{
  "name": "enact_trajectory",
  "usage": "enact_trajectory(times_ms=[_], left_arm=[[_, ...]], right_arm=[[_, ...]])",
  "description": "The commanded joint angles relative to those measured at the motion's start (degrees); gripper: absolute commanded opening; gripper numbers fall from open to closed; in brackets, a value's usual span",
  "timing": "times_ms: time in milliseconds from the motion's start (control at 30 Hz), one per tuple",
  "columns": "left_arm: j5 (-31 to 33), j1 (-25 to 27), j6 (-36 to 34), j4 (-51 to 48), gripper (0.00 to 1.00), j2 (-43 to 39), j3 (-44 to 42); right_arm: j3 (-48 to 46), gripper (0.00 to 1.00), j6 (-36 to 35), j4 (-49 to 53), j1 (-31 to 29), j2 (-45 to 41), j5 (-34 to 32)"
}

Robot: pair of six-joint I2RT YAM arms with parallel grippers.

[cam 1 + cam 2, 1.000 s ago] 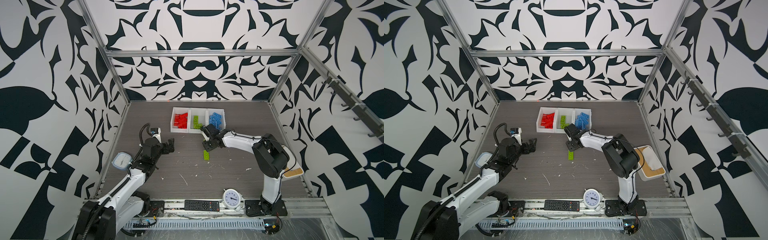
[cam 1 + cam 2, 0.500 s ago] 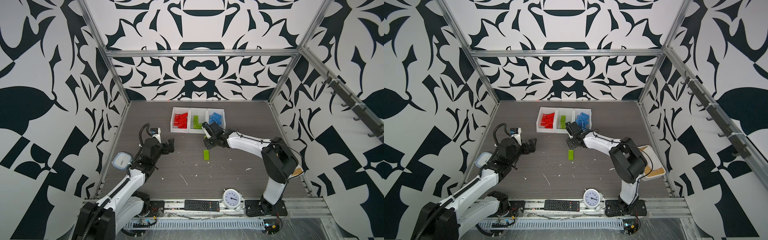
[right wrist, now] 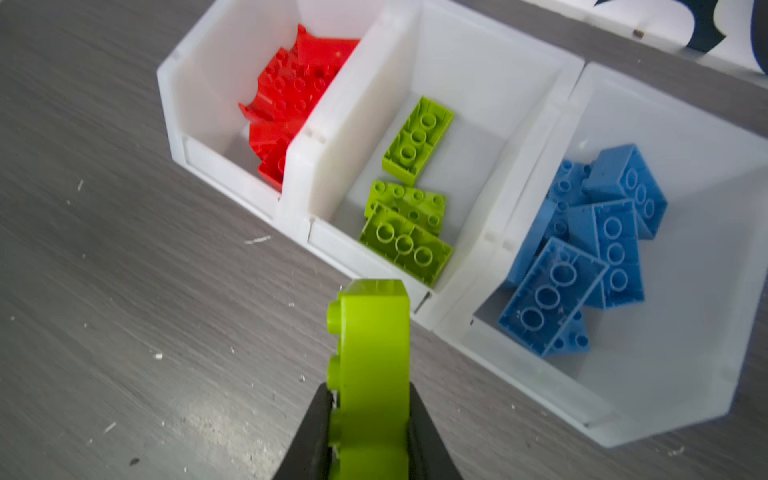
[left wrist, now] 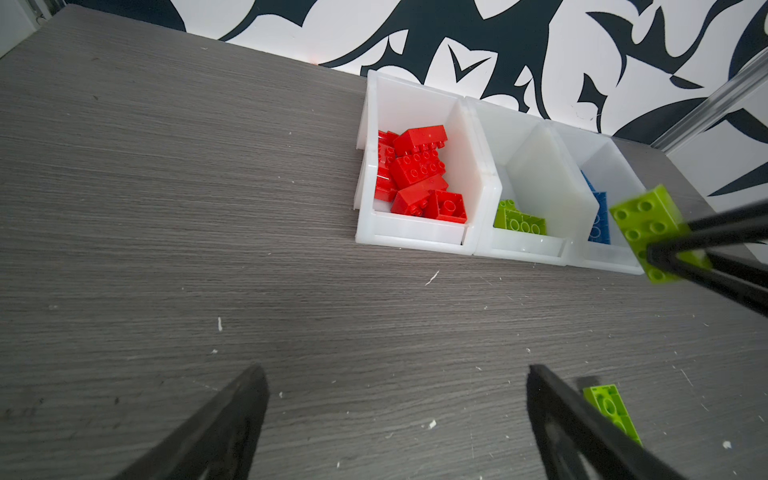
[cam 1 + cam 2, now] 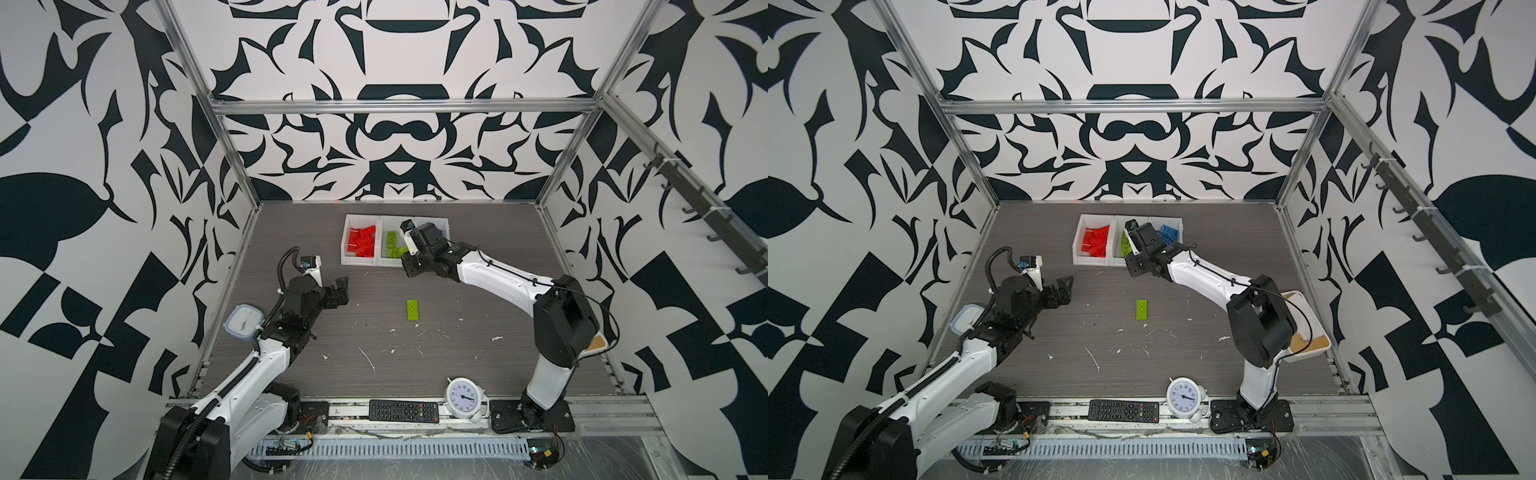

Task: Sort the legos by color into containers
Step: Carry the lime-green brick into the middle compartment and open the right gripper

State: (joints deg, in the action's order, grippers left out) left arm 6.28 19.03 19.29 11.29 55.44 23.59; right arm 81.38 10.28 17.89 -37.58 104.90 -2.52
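Note:
Three joined white containers stand at the back. The red one (image 3: pixel 199 70) holds red legos (image 3: pixel 295 95), the middle one (image 3: pixel 469 58) lime green legos (image 3: pixel 409 224), the last one (image 3: pixel 698 137) blue legos (image 3: pixel 598 249). My right gripper (image 3: pixel 370 392) is shut on a lime green lego (image 3: pixel 372 332), held on edge just before the middle container's front wall; the left wrist view shows this lego (image 4: pixel 648 228) too. Another lime green lego (image 5: pixel 412 309) lies flat mid-table. My left gripper (image 5: pixel 340 293) hovers open and empty at the left.
A white clock (image 5: pixel 463 399) and a black remote (image 5: pixel 404 411) lie at the front edge. A blue-rimmed round timer (image 5: pixel 244 323) sits by the left arm. A white tub with tan inside (image 5: pixel 1304 332) is behind the right arm. White crumbs dot the table.
My right gripper has moved away from the loose green lego toward the containers, carrying its own green lego. The left arm has not moved.

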Motion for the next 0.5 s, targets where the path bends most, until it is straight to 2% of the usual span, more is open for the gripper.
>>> enact_trajectory(times_ms=[0,233,467], left_arm=[[-0.4,-0.2,0.1,0.0,1.00,-0.7,-0.7],[0.0,-0.2,0.1,-0.1,1.00,-0.9,-0.8],[-1.2,-0.2,0.3,0.4,1.00,-0.5,-0.9]], right_arm=[[5.7,0.19,1.5,-0.5,0.8,2.4,1.0],[14.5,0.18,3.8,-0.7,1.3,10.2,-2.9],[17.6,0.20,5.1,-2.9,1.3,13.9,-7.0]])
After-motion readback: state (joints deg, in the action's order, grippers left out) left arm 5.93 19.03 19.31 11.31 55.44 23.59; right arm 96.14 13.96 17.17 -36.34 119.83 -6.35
